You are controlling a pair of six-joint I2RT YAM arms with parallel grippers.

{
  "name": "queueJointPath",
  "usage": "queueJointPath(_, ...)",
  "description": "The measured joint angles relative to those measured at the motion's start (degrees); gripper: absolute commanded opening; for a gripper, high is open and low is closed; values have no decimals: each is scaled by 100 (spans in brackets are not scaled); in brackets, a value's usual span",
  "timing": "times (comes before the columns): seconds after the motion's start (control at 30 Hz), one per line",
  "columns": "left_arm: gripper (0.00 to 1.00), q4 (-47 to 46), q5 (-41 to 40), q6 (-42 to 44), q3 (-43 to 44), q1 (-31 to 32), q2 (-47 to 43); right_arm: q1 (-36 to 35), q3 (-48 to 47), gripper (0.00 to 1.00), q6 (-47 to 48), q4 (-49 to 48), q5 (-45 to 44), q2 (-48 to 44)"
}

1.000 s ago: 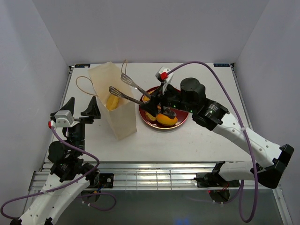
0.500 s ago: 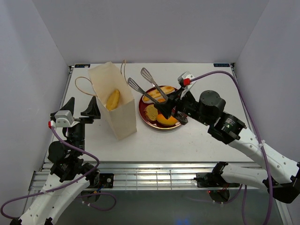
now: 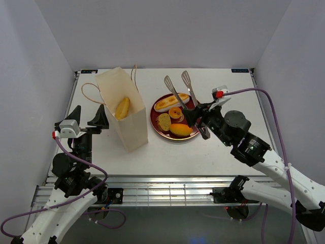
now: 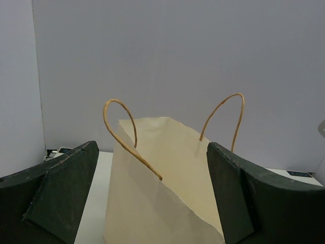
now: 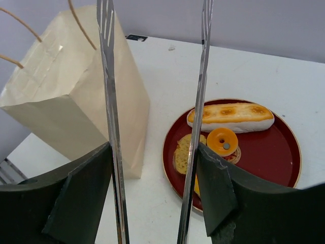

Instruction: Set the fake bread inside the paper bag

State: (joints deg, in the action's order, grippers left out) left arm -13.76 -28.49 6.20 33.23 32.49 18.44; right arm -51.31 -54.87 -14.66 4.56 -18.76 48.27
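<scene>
Paper bag [image 3: 130, 128] on wht table [image 3: 231, 89], gray walls [image 3: 162, 30].

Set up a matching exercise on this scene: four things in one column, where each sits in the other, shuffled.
Things
1. baguette
2. ring donut
3. yellow roll
4. tongs

Places
A. inside the paper bag
B. held in the right gripper, arms spread apart
C. along the far rim of the red plate
D. middle of the red plate, just nearer than the baguette

Pairs: 1-C, 2-D, 3-A, 4-B
</scene>
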Motion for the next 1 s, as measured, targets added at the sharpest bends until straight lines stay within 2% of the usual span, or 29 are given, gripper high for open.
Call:
queueJointPath(0.23,98,0,9,0,0,11,0,813,474,70,-450,-160,114,529)
queueJointPath(0.57,98,0,48,-13,0,81,-37,2376,789,70,-1414,-339,1355,1342)
queueJointPath(0.8,98,-2,63,-20,0,136,-105,3193,791,70,-1985,-531,2328,2094)
queueJointPath(1.0,98,0,66,-22,0,157,-120,3622,798,69,-2391,-769,3023,2951)
